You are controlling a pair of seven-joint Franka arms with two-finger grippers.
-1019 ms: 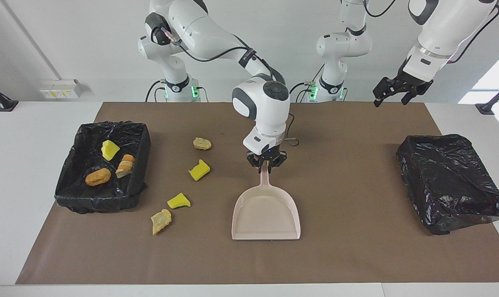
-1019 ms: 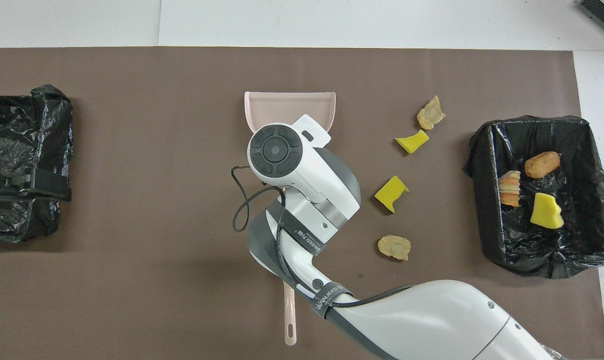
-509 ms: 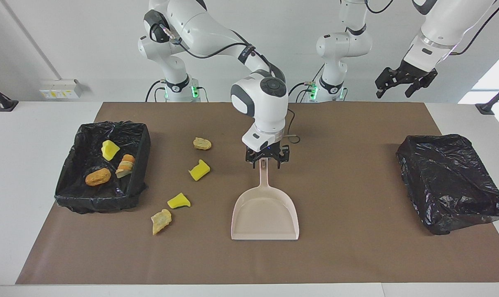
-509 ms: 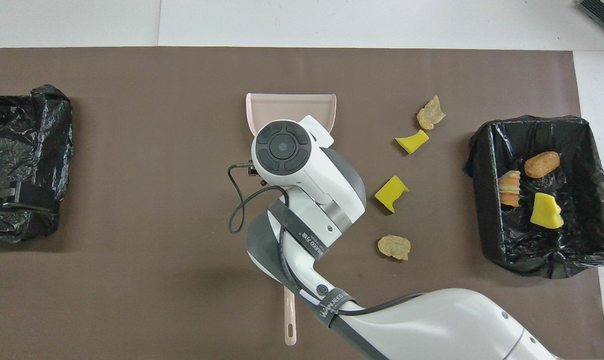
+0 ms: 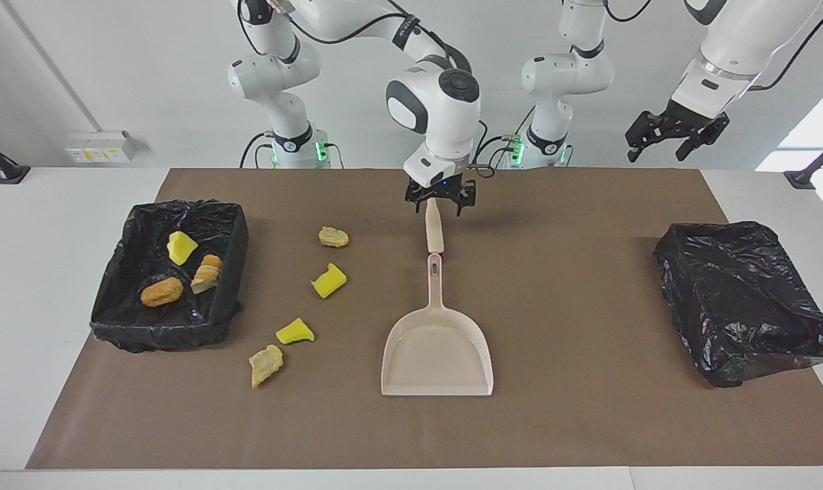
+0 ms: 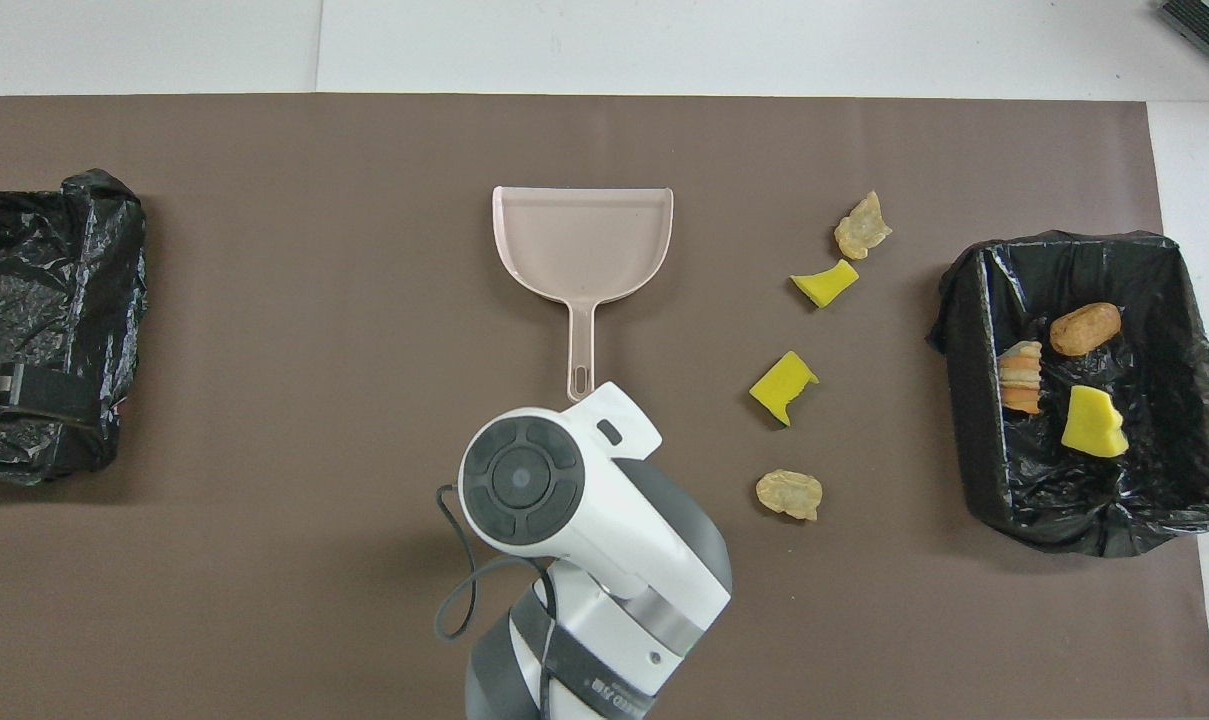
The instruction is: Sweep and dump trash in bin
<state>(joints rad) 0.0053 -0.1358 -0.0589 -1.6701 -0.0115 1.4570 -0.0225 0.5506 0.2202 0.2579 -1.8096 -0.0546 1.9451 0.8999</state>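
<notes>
Three scraps sat in the bin; four lay on the mat. Dustpan lay unheld. Right gripper and left gripper hung open, empty.

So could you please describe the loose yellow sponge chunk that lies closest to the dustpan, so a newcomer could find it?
Start at the pink dustpan in the middle of the brown mat. Four scraps lie loose between it and the bin holding trash. The chunk is the yellow one farther from the robots, the flatter one; the other yellow piece is notched like an L.
</notes>
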